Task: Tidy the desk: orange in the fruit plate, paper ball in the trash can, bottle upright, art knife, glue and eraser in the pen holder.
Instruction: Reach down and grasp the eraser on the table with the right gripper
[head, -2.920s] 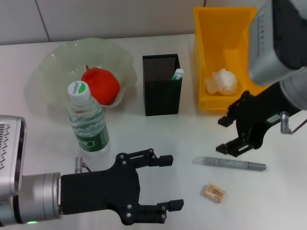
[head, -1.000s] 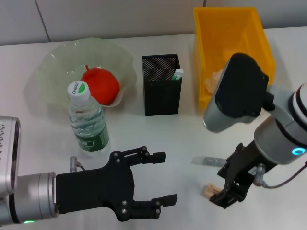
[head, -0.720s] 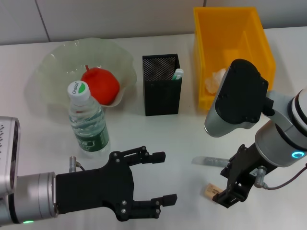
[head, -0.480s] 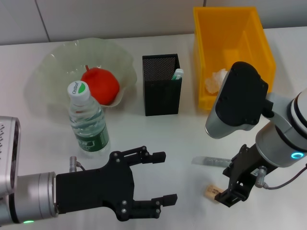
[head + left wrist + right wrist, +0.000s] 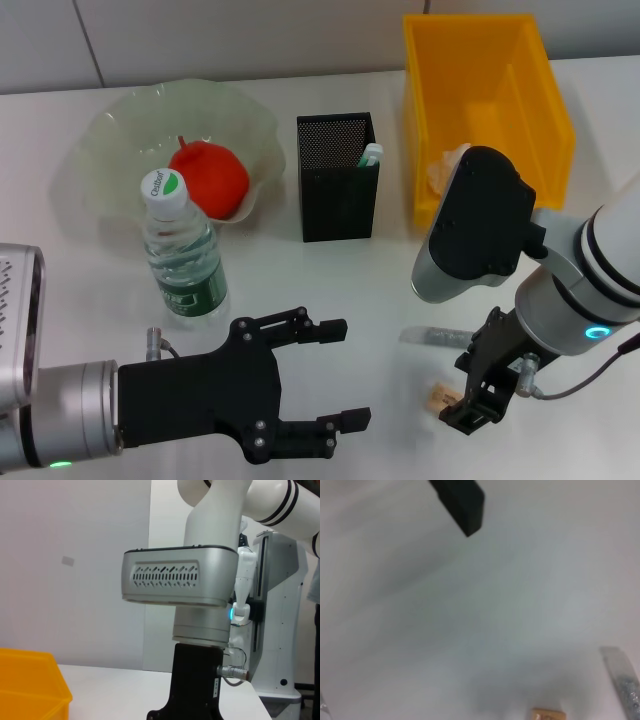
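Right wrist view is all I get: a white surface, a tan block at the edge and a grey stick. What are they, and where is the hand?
Observer: The tan block is the eraser, lying on the desk. The right gripper is down beside it and partly covers it.
Operator: And the grey stick?
Observer: It is the art knife, flat on the desk just beyond the eraser, with one end hidden under the right arm.
Operator: Where would they go?
Observer: A black mesh pen holder stands farther back, with the glue already in it. The left gripper hangs open, away from all of this.
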`<state>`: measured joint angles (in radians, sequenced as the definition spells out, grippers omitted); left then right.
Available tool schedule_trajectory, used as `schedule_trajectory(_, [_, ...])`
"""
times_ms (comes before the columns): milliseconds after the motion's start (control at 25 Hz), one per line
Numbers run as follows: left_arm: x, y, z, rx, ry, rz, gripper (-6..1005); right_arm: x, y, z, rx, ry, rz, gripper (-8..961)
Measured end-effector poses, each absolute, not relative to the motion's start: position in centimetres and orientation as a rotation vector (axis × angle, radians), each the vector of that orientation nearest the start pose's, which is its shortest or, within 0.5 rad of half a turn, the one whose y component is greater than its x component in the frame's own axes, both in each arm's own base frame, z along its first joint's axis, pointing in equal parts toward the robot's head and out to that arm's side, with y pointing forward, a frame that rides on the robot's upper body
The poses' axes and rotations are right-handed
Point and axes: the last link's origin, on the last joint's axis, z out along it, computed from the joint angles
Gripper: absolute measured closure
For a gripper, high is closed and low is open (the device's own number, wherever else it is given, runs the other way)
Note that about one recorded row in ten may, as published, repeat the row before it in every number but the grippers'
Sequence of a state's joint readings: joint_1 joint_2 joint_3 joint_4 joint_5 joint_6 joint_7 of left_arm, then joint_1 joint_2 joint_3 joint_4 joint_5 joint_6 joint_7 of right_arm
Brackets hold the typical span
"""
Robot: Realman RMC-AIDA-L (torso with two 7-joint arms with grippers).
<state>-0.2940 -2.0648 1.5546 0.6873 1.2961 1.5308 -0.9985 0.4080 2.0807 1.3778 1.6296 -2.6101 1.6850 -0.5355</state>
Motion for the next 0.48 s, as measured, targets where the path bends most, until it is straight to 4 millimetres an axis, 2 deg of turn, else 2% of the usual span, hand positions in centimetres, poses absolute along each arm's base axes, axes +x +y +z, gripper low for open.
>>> schedule_trajectory(480, [-22.5,24.4,-6.8,-2.918,-0.126,-1.032,198,17.2,27.3,-4.7,-2.783,0.623,-0.808,355])
